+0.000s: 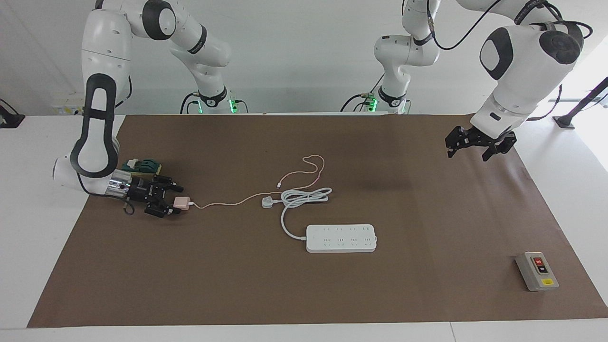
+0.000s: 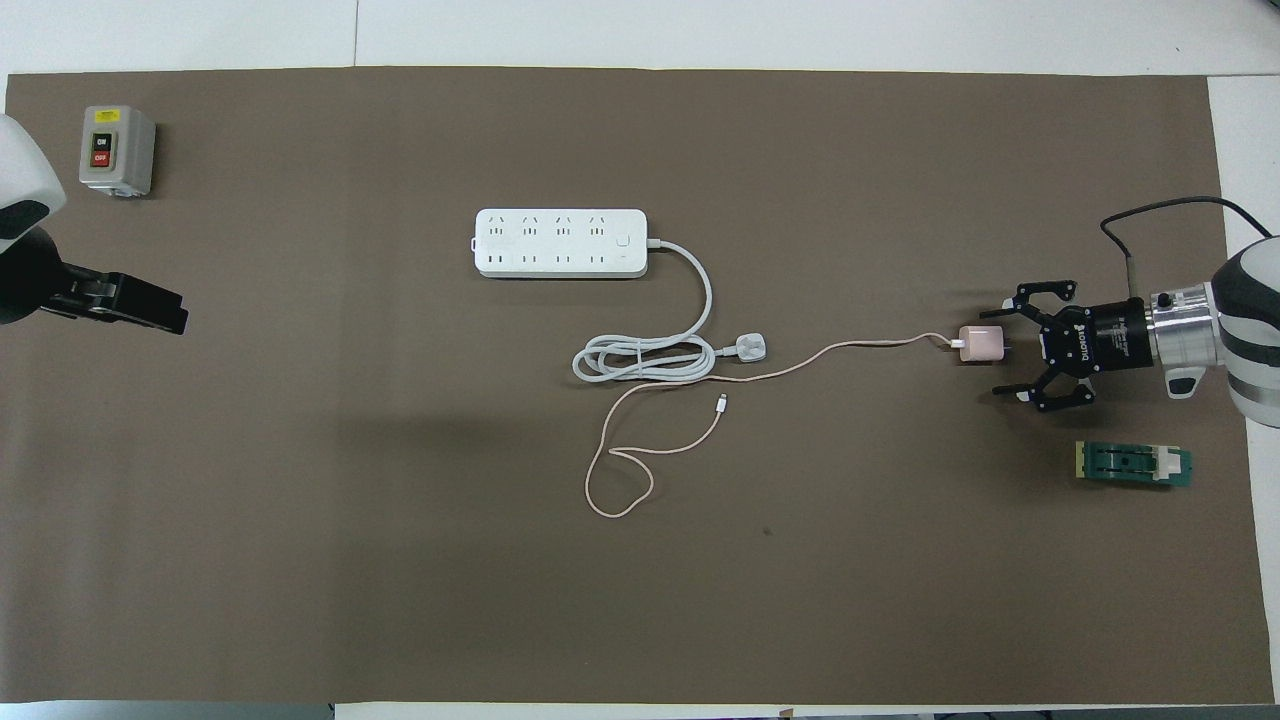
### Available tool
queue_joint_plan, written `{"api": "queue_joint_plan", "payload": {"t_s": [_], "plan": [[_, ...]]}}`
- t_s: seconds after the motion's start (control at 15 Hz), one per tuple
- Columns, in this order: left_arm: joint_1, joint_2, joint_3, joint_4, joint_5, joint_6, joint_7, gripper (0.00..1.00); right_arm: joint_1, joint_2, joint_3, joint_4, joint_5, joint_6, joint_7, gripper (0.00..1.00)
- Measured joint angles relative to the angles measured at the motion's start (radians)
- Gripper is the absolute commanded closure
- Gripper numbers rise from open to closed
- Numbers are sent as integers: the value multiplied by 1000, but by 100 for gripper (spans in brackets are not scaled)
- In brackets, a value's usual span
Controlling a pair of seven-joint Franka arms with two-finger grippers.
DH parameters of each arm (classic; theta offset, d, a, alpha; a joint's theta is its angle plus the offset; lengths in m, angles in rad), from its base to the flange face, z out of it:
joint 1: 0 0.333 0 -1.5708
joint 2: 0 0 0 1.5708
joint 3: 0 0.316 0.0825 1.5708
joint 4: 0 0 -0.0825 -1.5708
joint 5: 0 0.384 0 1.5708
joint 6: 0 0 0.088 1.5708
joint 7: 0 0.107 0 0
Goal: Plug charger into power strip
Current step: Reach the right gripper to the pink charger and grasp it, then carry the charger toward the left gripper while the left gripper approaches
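A: Why is the right gripper (image 1: 172, 201) lying so low at the right arm's end of the table?

B: Its fingers stand apart around the small pale-pink cube charger (image 1: 181, 203), lined up to pinch it; I judge no grip yet.

A: And the long flat white power strip (image 1: 341, 238)?

B: Mid-table, well apart, sockets up. The thin pink cable (image 1: 237, 201) trails toward it past the white three-pin plug (image 1: 268, 203).

A: The left gripper (image 1: 479, 146)?

B: Spread wide, moving in the air over the brown mat (image 1: 427, 213).

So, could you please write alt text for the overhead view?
The open right gripper brackets the pink charger on a brown mat; its cable trails toward the white power strip. The left gripper, open, moves near a grey switch box.
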Motion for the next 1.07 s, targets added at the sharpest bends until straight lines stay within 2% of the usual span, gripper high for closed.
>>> {"api": "queue_joint_plan", "payload": {"t_s": [0.13,0.47,0.6,0.8,1.07], "plan": [[-29,41,-2,3,-21,10,0,0,-1,1,0,1,4,-2,-12,17],[-54,167,0,10,-202,113,0,0,-20,12,0,-1,25,-35,-70,25],[-52,186,5,17,-280,122,1,0,-26,15,0,-2,31,-42,-83,35],[-48,188,4,24,-386,120,0,0,-29,18,0,-8,33,-51,-108,98],[-40,188,5,25,-495,100,1,0,-30,21,-1,-7,34,-54,-122,100]]}}
